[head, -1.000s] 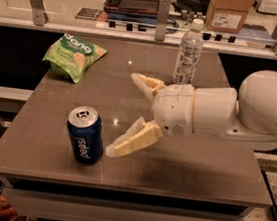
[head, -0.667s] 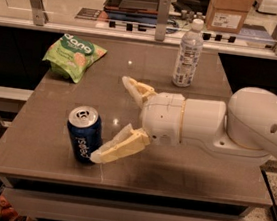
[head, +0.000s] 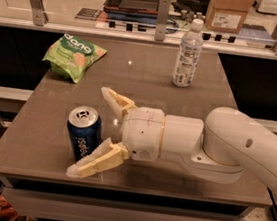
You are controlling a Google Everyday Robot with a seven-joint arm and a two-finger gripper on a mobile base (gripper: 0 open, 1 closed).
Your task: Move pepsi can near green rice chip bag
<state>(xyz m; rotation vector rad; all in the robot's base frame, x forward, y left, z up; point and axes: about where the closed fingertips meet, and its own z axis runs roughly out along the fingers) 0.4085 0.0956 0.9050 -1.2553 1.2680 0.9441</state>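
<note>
The pepsi can (head: 83,132) stands upright near the front left of the brown table (head: 147,78); it is dark blue with a silver top. The green rice chip bag (head: 73,56) lies at the table's back left, well apart from the can. My gripper (head: 91,131) reaches in from the right, open. Its far finger (head: 115,101) is behind and to the right of the can. Its near finger (head: 96,160) lies in front of the can, low by the table's front edge. The can sits partly between the two fingers, and neither finger visibly presses it.
A clear plastic water bottle (head: 188,55) stands upright at the back right of the table. My white arm (head: 234,149) covers the table's front right. A railing with metal posts (head: 163,15) and a counter with a cardboard box (head: 230,12) lie behind the table.
My gripper has moved left toward the can. Its open fingers now straddle the can's right side, the near finger reaching in front of it. The can and bag have not moved.
</note>
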